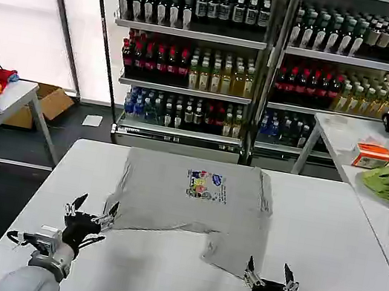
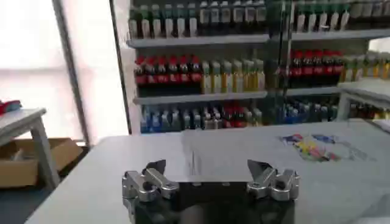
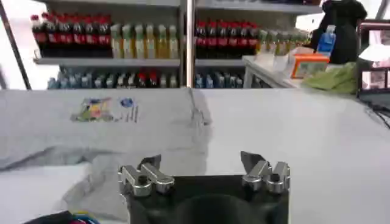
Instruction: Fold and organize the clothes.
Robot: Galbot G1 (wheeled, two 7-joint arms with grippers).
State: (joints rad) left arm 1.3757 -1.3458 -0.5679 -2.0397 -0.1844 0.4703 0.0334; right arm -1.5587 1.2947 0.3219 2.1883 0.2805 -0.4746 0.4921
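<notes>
- On the white table [image 1: 329, 237], at its centre, lies the shirt [image 1: 169, 201]: light grey, print [image 1: 207, 185] facing up, spread mostly flat, with the near hem rumpled and one corner of cloth trailing toward 5 o'clock.
- The left gripper [image 1: 92, 212] hovers at 8 o'clock from the print, just beside the shirt's near left corner, jaws spread apart and holding nothing; in the left wrist view the left gripper [image 2: 210, 170] has bare table and the shirt's edge ahead of it.
- The right gripper [image 1: 267, 270] sits at 5 o'clock from the print, just beside the trailing corner, jaws likewise wide apart and empty; the right wrist view shows the right gripper [image 3: 201, 164] with grey cloth lying just in front.
- Handling, as I judge it: the shirt looks light, soft and limp. It will sag and drape from any pinch, hold no shape of its own, and drag across the smooth table rather than slide as one piece.
- Best holds are probably the two near corners or hem, pinched through a doubled edge so the thin cloth does not slip out.
- Lifting both sides evenly should keep the fold line straight; a single-point pull would likely bunch it.
- Nothing here is fragile.
</notes>
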